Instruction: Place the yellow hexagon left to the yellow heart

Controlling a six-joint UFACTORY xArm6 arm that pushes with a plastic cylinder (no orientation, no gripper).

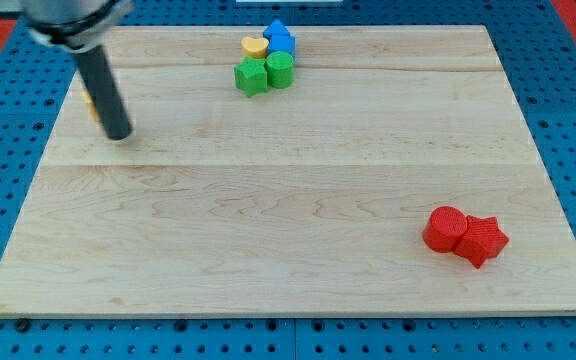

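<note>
rod at the left edge, yellow block half hidden behind it

nearest to the view's bottom, on the light wooden board (288, 250), two red blocks lie at the view's right: a round red cylinder block (446, 228) and a red star-shaped block (482, 240), touching each other side by side.

further up, at the view's left, the straight dark rod comes down from the top corner, and my tip (117, 133) rests on the board close to its left edge. there is no pincer on this arm, only the rod, so nothing can be said about apart or together. just behind the rod, on its left side, a small piece of a yellow block (87, 101) shows; its shape cannot be made out because the rod covers most of it. whether the rod touches it i cannot tell.

farthest, near the top edge in the middle, five blocks sit in a tight group: a green block (251, 76) and a second green block (280, 69) in front, the yellow heart-shaped block (255, 46) and two blue blocks (279, 38) behind them. this group is well apart from my tip, to its right.
</note>
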